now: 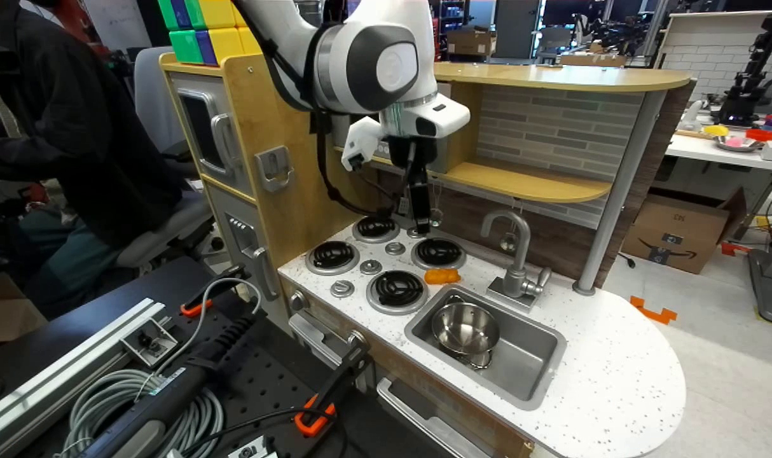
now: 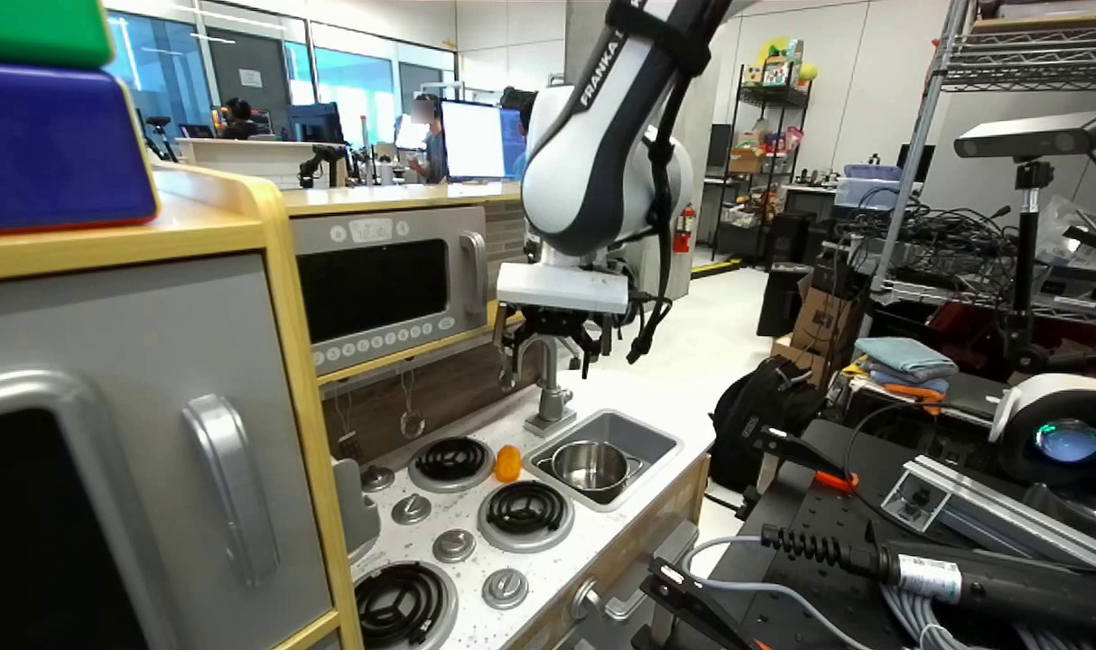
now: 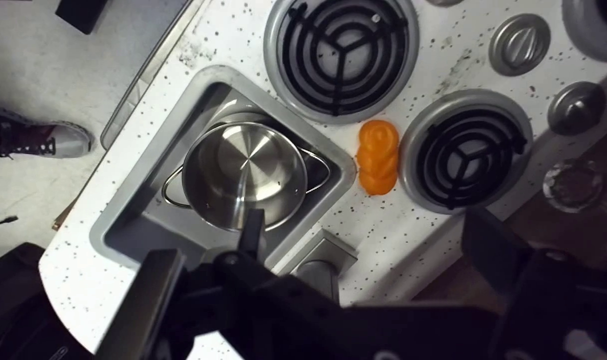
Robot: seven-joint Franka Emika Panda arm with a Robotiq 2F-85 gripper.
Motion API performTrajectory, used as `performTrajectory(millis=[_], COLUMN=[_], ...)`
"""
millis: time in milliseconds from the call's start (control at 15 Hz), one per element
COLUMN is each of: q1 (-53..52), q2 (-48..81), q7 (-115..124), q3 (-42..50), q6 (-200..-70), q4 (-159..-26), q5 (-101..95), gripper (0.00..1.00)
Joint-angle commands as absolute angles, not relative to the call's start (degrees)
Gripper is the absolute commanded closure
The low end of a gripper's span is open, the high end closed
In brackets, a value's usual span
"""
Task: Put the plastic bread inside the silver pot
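The orange plastic bread is a small, lumpy piece lying on the white counter between the sink and the burners. It shows in both exterior views. The silver pot is round and shiny with two handles. It stands inside the sink basin, and nothing shows in it; it also appears in both exterior views. My gripper is open, with its fingers wide apart and nothing between them. In both exterior views it hangs well above the counter, apart from the bread and pot.
The grey sink is set into the counter. A tall faucet stands behind it, below and near the gripper. Black burners and knobs lie beside the bread. A wooden shelf and a microwave stand at the back.
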State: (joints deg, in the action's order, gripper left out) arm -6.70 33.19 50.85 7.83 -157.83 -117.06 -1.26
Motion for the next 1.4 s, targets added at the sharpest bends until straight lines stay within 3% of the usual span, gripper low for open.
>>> performTrajectory(millis=[0, 267, 800, 1333], q1=[-7.7, -5.4, -6.1, -6.5], q2=[40.3, 49.9, 61.7, 67.6], q7=[49.5, 48.5, 49.7, 56.9], q3=[9.5, 6.0, 7.3, 10.0], q6=[-162.8, -160.7, -158.7, -144.6], q4=[-113.1, -102.5, -87.0, -77.9], q5=[-0.1, 6.3, 10.2, 9.4], gripper=[0.00, 0.00, 0.00, 0.00])
